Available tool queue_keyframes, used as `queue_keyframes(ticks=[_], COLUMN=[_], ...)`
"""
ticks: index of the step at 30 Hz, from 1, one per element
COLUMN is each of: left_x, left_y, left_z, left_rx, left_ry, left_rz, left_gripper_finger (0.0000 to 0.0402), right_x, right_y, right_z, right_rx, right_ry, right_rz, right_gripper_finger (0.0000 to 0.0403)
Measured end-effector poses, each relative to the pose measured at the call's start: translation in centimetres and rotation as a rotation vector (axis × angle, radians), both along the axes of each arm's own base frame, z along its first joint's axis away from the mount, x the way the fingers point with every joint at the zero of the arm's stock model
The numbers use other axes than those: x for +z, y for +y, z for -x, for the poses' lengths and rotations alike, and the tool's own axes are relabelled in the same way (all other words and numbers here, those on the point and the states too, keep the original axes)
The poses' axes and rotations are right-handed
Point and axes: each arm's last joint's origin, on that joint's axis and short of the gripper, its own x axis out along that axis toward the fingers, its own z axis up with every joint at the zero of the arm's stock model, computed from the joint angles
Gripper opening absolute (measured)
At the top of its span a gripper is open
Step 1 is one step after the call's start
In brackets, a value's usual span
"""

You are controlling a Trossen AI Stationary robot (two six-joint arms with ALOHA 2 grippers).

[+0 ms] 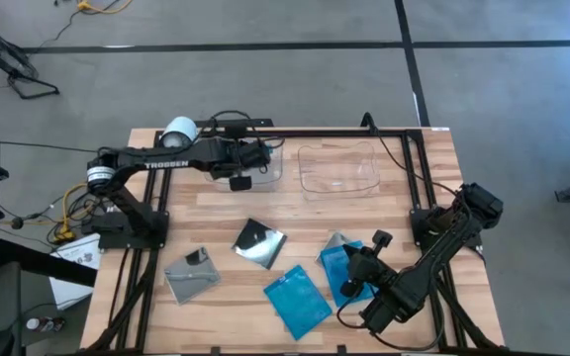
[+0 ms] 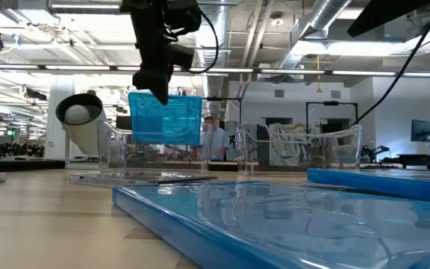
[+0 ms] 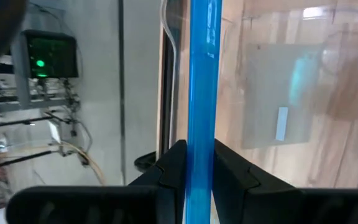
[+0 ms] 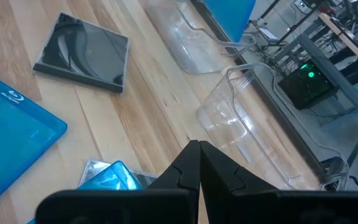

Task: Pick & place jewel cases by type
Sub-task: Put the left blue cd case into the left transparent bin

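Nearest the low camera we see a blue case [image 2: 275,220] lying flat on the table [image 2: 43,224], filling the foreground. Behind it, our left gripper [image 2: 157,88] hangs from above and pinches a second blue case, the held case [image 2: 166,118], by its upper edge, so that it stands upright in the air.

In the left wrist view the held case [image 3: 201,93] shows edge-on, a bright blue strip clamped between the two dark fingers [image 3: 173,171], which are closed only as far as its thickness. From above, the left gripper [image 1: 255,156] sits at about 11 o'clock on the table, over the left tray [image 1: 270,168], with the white camera [image 1: 178,130] just beside the arm.

The right tray [image 1: 339,168] lies at about 1 o'clock, next to the left tray.

Our right gripper [image 1: 356,265] waits at about 4 o'clock, its fingers pressed fully together and holding nothing. Under and beside it lie another blue case [image 1: 340,269] and a clear case [image 1: 335,243], partly overlapped.

A dark case [image 1: 259,242] rests near the table's centre. A silvery case [image 1: 191,272] lies at about 8 o'clock, and the flat blue case [image 1: 297,300] at about 6 o'clock. From the right wrist, the dark case [image 4: 82,53] lies flat and apart from the others.
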Motion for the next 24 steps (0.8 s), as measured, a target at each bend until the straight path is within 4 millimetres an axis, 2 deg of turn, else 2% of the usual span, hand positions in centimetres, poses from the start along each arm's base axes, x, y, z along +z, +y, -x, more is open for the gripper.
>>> queue_keyframes(ticks=[11,24], left_x=[-0.1,0.0], left_y=[1.7,2.6], left_z=[0.6,0.5], left_rx=[0.029,-0.015], left_ry=[-0.03,-0.058], left_rz=[0.063,0.087], left_gripper_finger=[0.0049,0.0049], right_x=[0.0,0.0], right_y=[0.0,0.0], right_z=[0.0,0.0], right_rx=[0.0,-0.002], right_ry=[0.001,0.004], right_rz=[-0.003,-0.008], right_gripper_finger=[0.0,0.0])
